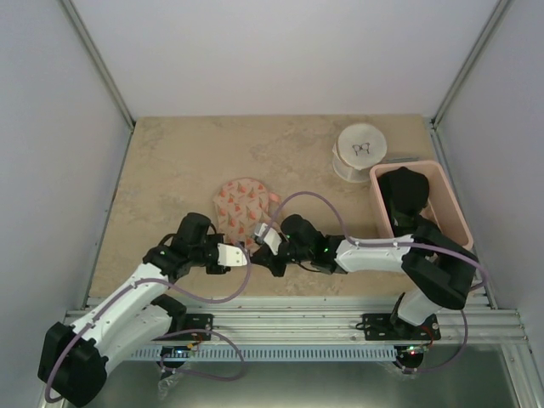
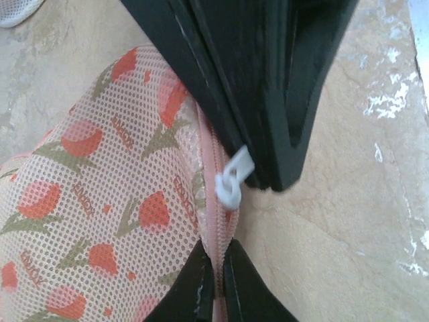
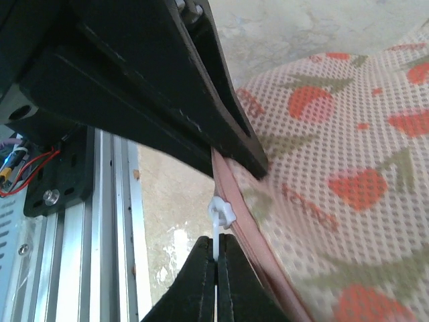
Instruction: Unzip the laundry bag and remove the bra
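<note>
Now, right end effector (image 3: 216, 243) pinches zipper pull (image 3: 220, 213) of laundry bag (image 3: 335, 168).

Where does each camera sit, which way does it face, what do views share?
Top external: above and behind the robot, looking down; both arms show, left gripper and right gripper at the cream-pink, red-printed mesh laundry bag.
Left wrist: on the left arm, facing its fingers clamped on the bag's pink rim.
Right wrist: on the right arm, facing its fingers pinching the small white zip pull.
Both wrist views share pull and bag.
</note>
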Tool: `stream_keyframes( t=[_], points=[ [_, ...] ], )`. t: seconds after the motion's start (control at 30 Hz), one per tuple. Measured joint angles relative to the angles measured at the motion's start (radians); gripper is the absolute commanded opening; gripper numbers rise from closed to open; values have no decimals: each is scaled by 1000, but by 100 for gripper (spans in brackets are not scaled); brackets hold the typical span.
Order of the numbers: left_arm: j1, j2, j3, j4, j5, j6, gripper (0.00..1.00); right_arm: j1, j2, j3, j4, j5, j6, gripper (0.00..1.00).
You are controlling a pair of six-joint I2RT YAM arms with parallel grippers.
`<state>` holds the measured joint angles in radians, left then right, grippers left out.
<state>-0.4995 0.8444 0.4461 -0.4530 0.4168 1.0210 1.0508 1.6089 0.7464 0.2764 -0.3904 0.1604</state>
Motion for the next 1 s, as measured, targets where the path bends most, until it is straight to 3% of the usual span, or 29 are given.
stream_keyframes(
  t=[0.67,0.77,0.8,0.9,0.93,1.0],
  points=[
    [-1,-164,-131,64,-126,158,0,-143,-148,-136,-139,37,-56,1],
    [64,-153,-157,117,-126,180,0,-127,-148,-136,-123,37,-52,0],
    [128,-129,-156,140,-114,195,4,-120,-148,-136,-109,37,-48,0],
    [228,-53,-122,161,-81,233,71,-99,-146,-132,-66,36,-40,1],
    [248,-28,-101,151,-93,241,81,-94,-145,-128,-62,35,-37,1],
    [277,-15,-72,121,-101,259,91,-86,-140,-124,-61,32,-34,0]
  ],
)
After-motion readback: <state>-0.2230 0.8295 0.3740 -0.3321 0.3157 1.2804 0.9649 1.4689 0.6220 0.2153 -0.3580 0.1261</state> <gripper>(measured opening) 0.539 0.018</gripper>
